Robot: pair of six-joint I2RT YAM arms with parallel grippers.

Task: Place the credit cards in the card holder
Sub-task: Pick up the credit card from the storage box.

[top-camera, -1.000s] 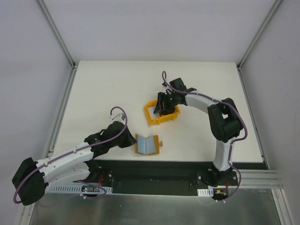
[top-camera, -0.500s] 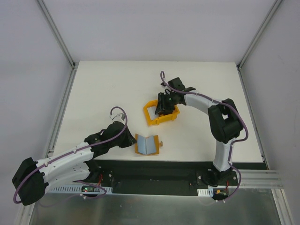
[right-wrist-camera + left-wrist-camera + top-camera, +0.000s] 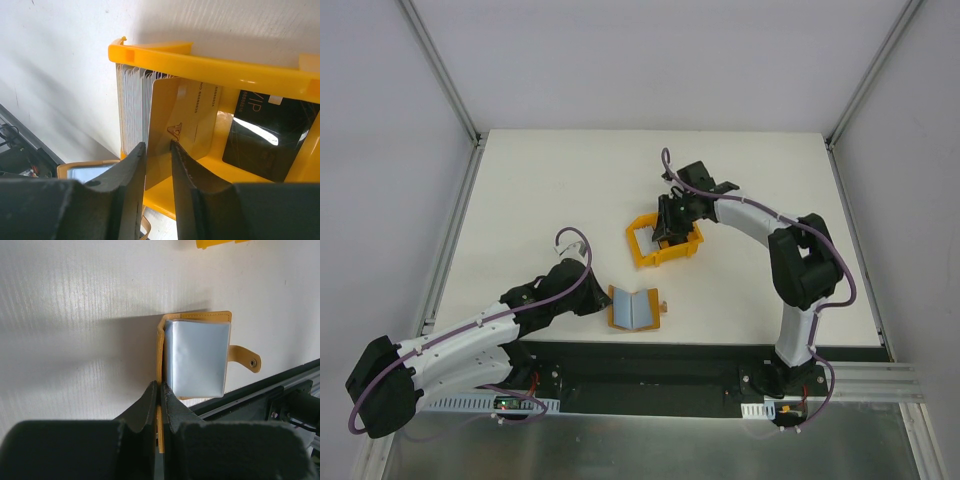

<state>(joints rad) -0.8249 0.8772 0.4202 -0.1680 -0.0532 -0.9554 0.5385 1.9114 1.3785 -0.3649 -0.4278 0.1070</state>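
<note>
Right hand (image 3: pixel 158 148) is closing on a tan card (image 3: pixel 186 116) to lift it from the bin (image 3: pixel 225 70), while left hand (image 3: pixel 159 390) is clamping the card holder (image 3: pixel 197 357) open.

One wallet (image 3: pixel 632 308), one yellow bin (image 3: pixel 642 250), one tan card (image 3: pixel 185 117) inside the right gripper (image 3: pixel 158 145), one dark card (image 3: pixel 265 142) right of it, and a pack of grey cards (image 3: pixel 131 107) left of it, too many to count.

Bright even light, soft shadows, perhaps blurred foreground
</note>
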